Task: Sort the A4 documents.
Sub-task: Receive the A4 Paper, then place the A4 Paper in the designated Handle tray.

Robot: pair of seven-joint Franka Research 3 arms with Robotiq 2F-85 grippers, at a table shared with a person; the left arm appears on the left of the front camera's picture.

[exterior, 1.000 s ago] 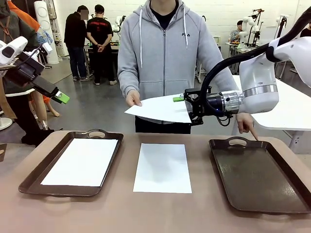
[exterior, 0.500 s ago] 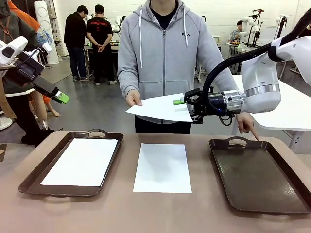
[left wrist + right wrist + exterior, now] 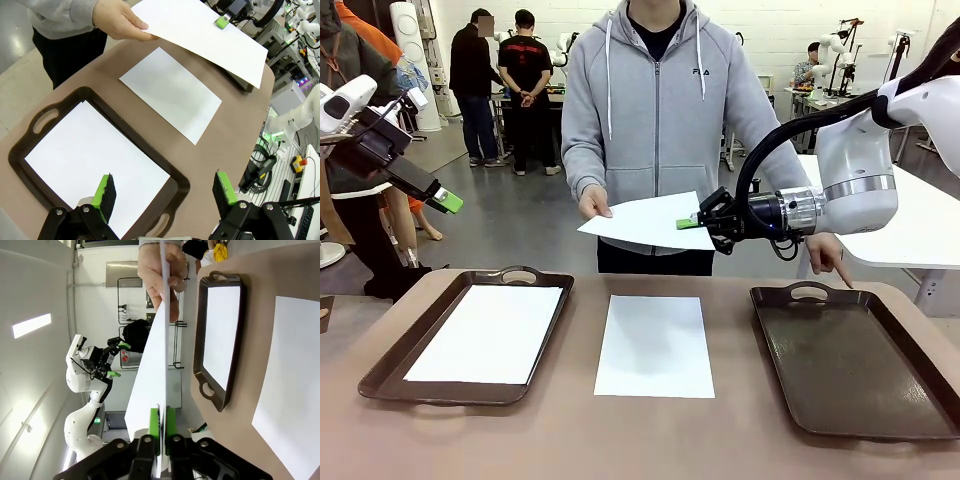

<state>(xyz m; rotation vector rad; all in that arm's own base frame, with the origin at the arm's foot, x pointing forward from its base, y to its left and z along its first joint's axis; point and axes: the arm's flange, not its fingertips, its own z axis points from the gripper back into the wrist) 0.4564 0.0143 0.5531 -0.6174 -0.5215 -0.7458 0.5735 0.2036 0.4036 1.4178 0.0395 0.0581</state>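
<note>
Sheet edge pinched inside right claw, held midair.

Front camera faces across the table; all 3 views share the left tray

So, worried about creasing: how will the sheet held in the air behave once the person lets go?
Probably floppy: the held sheet is thin, so its far end would likely droop. Likely light; the right gripper pinches just one edge, so it may swing.
</note>
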